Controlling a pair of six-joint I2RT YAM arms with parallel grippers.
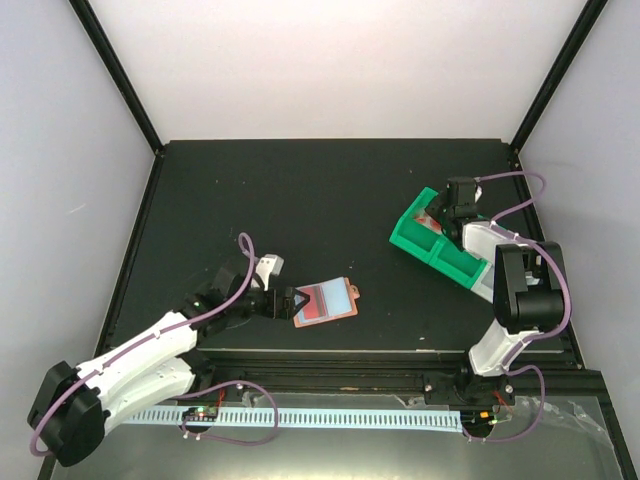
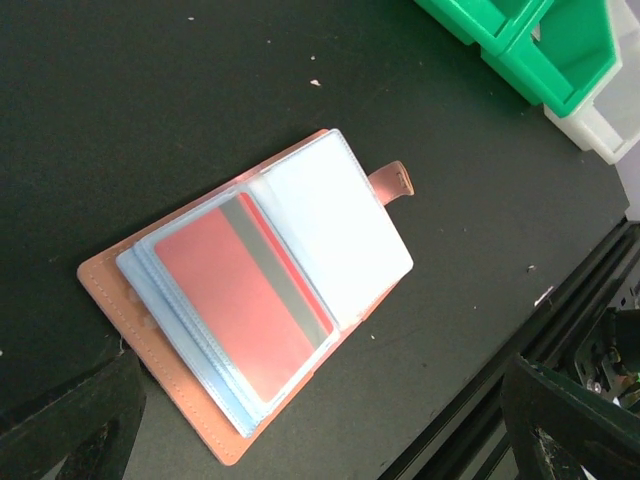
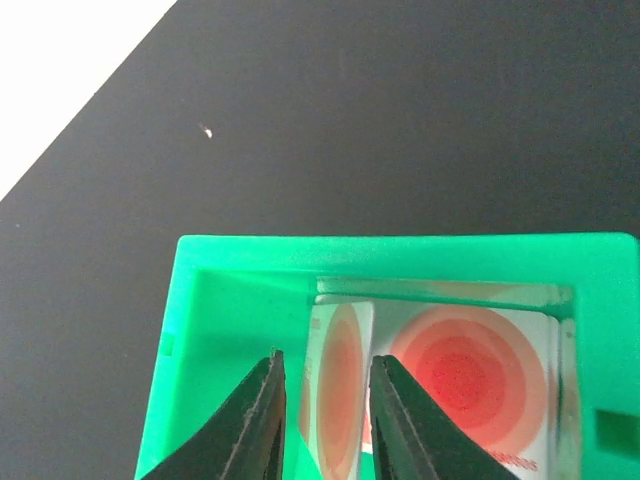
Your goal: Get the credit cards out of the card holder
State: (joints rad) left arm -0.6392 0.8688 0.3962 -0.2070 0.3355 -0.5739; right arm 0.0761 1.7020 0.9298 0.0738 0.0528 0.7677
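As your right gripper (image 3: 325, 405) hangs parted over a binned card (image 3: 338, 350), your left gripper (image 1: 291, 303) gapes wide: next, I'd pinch the red card (image 2: 235, 300) just ahead from the card holder (image 2: 105, 285).

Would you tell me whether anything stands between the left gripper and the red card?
No loose object does. The left gripper is open at the card holder edge, but the red card seems to sit inside a clear sleeve.
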